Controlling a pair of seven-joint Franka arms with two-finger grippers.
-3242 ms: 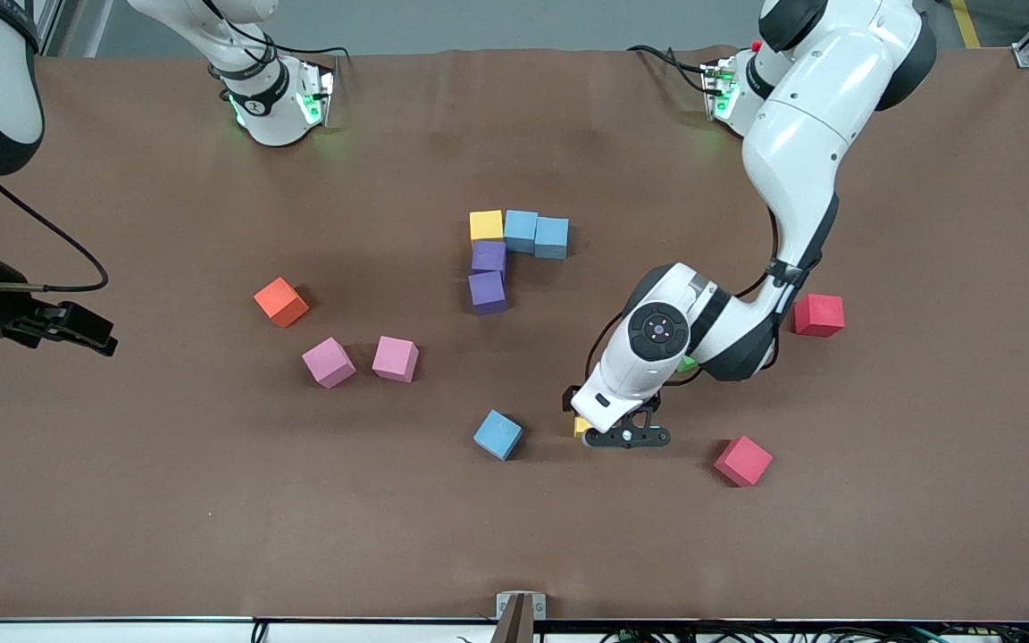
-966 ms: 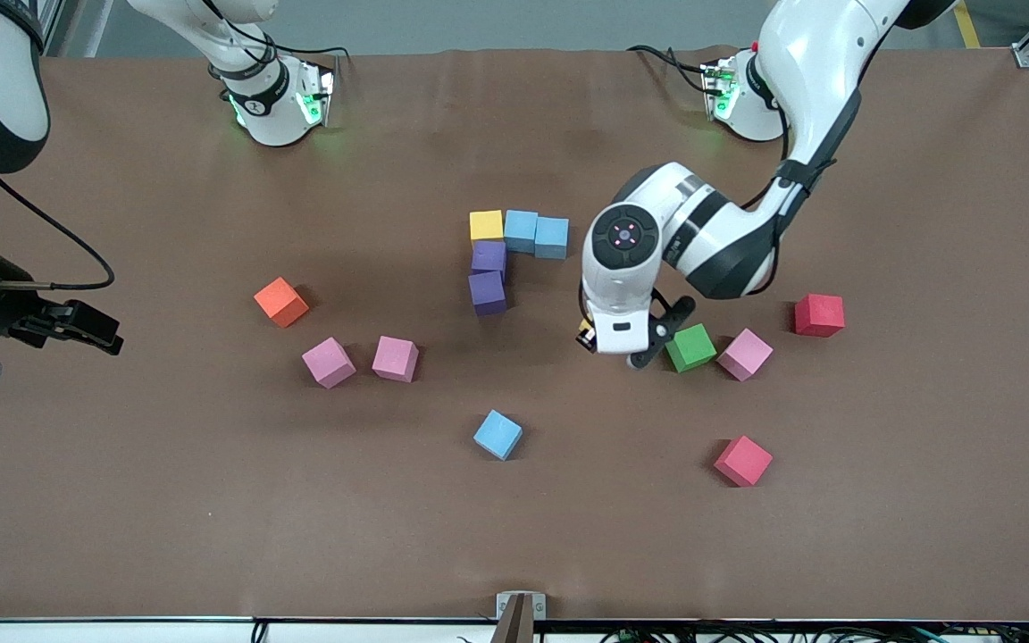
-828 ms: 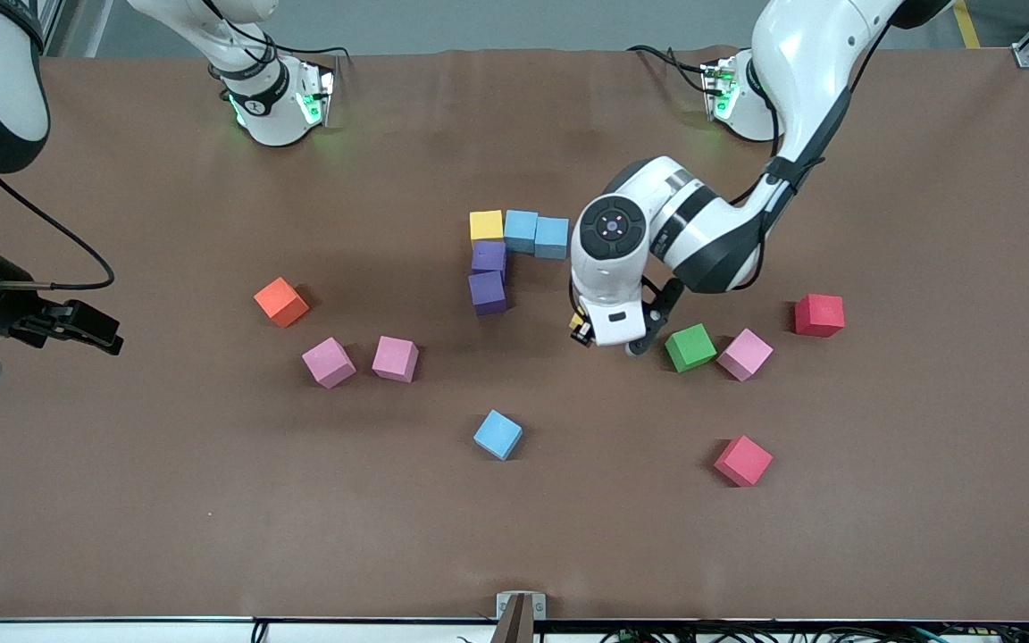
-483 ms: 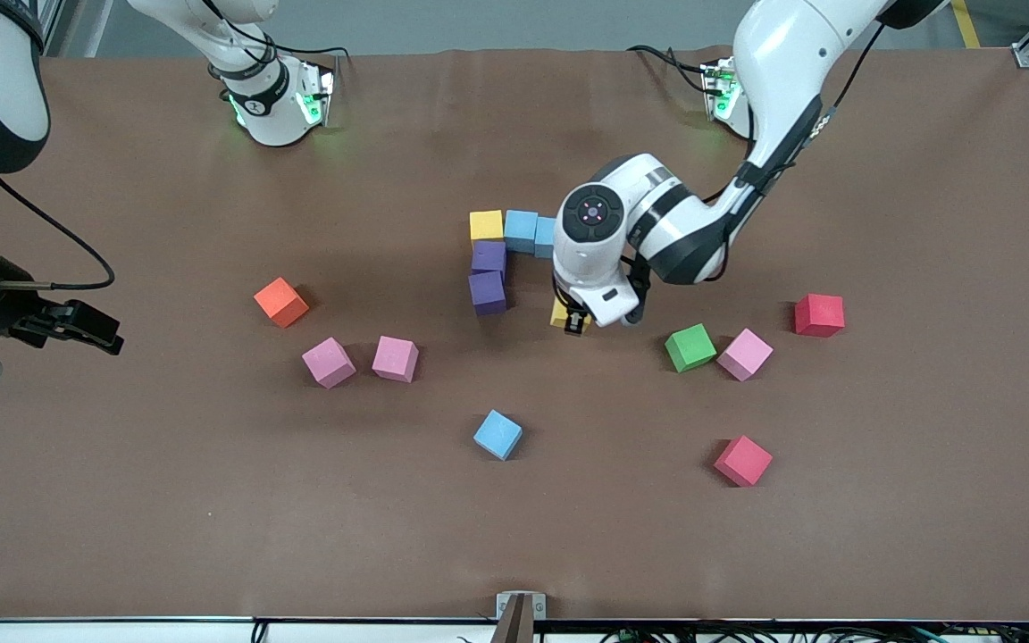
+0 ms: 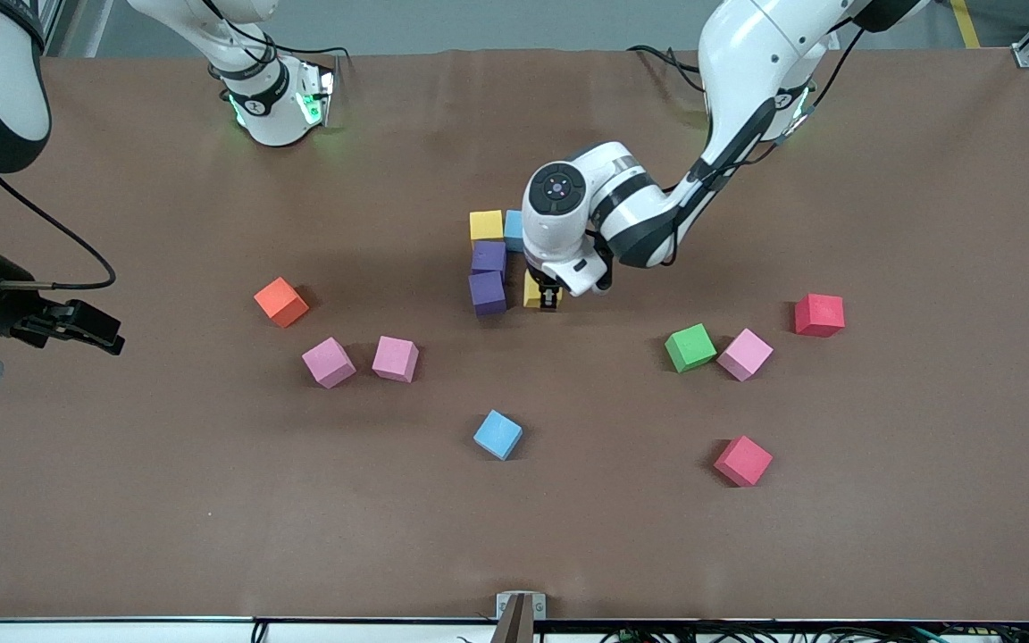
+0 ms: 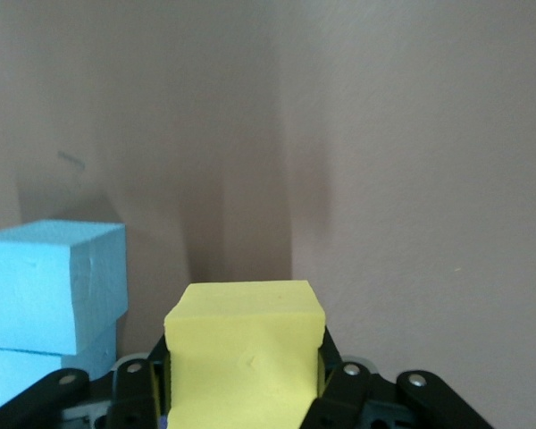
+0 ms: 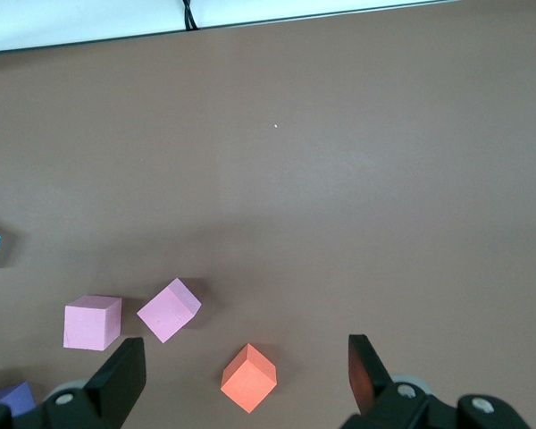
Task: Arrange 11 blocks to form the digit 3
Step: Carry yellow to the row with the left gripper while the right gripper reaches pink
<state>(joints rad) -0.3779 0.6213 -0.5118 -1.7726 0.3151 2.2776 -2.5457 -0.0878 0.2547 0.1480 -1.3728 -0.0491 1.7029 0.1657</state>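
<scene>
My left gripper (image 5: pixel 547 296) is shut on a yellow block (image 5: pixel 530 290), low over the table right beside the nearer purple block (image 5: pixel 487 292). In the left wrist view the yellow block (image 6: pixel 244 331) fills the gap between the black fingers (image 6: pixel 347 386), with a light blue block (image 6: pixel 54 286) close by. The partial figure is a yellow block (image 5: pixel 486 224), two light blue blocks, one hidden and one half hidden by the arm, and two purple blocks (image 5: pixel 489 256). My right gripper (image 5: pixel 77 326) waits open at the right arm's end of the table, high over an orange block (image 7: pixel 249 377).
Loose blocks lie around: orange (image 5: pixel 281 301), two pink (image 5: pixel 328 362) (image 5: pixel 395 358), light blue (image 5: pixel 497 434), green (image 5: pixel 690 347) touching another pink (image 5: pixel 744 354), and two red (image 5: pixel 818 314) (image 5: pixel 742 460). The left arm's wrist hangs over the figure's light blue end.
The left gripper has carried the yellow block from beside the green block toward the figure, ending next to the nearer purple block. The right arm has not moved.
</scene>
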